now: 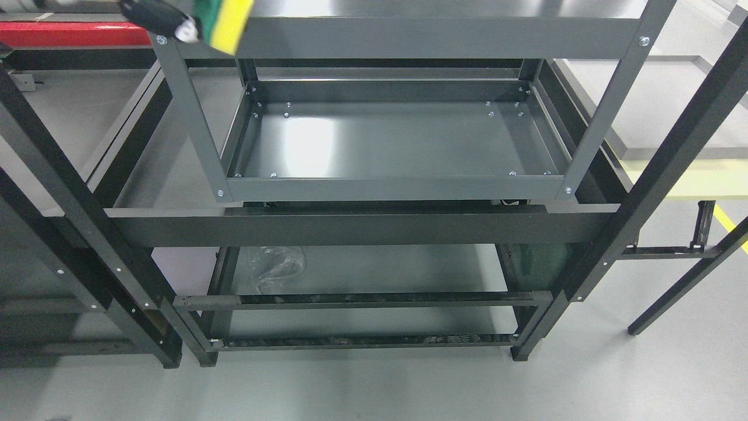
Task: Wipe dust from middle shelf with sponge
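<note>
A yellow sponge with a green scouring side [227,23] shows at the top left edge, level with the grey cart's top shelf [409,32]. My left hand [186,28], black with a white fingertip, comes in from the top left corner and is shut on the sponge's green side. The rest of the arm is out of view. The middle shelf [397,140] is a shallow grey metal tray with nothing on it, lying well below and to the right of the sponge. Light glares off its left half.
The cart's grey posts [190,117] and front rail [397,188] frame the middle shelf. Black frame bars [362,228] cross in front. A clear plastic bag [274,266] lies on the lower shelf. A red beam [70,34] is at the top left. Yellow floor tape [727,219] is at the right.
</note>
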You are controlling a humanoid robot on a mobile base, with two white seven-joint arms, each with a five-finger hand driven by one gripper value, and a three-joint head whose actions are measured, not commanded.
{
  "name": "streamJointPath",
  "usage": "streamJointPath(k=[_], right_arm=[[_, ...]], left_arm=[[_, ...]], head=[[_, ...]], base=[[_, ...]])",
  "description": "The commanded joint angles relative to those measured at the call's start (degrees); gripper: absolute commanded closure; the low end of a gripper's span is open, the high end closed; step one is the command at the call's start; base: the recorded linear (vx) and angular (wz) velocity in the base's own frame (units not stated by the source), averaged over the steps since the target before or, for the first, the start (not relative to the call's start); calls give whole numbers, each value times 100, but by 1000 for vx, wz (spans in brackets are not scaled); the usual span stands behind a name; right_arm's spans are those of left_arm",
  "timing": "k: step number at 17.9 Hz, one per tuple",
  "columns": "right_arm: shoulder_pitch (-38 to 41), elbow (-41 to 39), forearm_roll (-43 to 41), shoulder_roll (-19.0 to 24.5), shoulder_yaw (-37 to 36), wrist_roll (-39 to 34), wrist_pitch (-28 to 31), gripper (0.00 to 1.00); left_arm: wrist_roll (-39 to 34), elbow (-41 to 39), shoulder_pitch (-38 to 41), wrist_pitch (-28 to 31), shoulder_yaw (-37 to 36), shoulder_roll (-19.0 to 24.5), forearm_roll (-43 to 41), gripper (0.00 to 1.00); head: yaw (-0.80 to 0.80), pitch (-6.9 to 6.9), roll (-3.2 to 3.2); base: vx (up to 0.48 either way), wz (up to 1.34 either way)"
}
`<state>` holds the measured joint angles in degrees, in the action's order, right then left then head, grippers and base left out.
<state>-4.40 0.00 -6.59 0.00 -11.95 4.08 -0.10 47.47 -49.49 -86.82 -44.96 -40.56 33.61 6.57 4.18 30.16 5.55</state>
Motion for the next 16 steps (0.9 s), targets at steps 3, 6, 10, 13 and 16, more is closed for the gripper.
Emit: streamJointPath(k=[3,6,10,13,16], right_arm=[[0,-100,0,-100,0,5,414,0],[-9,-100,0,-100,0,5,423,0],[0,-100,0,-100,0,5,414,0],[0,-100,0,-100,0,5,414,0],[0,-100,0,-100,0,5,423,0]], left_arm=[[-159,-648,2366,-4,644,-2145,1304,97],[-361,-702,4019,-4,1714,-3016,1216,99],[-379,-702,5033,-4,3279,-3261,838,99],[-519,-711,5210,-4,4211,-3020,776,100],[-712,-711,5219,-4,5142,-2405,697,100]], head=[[0,0,0],[0,0,0],[0,0,0],[0,0,0],[0,0,0]], base=[[0,0],[0,0],[0,0],[0,0],[0,0]])
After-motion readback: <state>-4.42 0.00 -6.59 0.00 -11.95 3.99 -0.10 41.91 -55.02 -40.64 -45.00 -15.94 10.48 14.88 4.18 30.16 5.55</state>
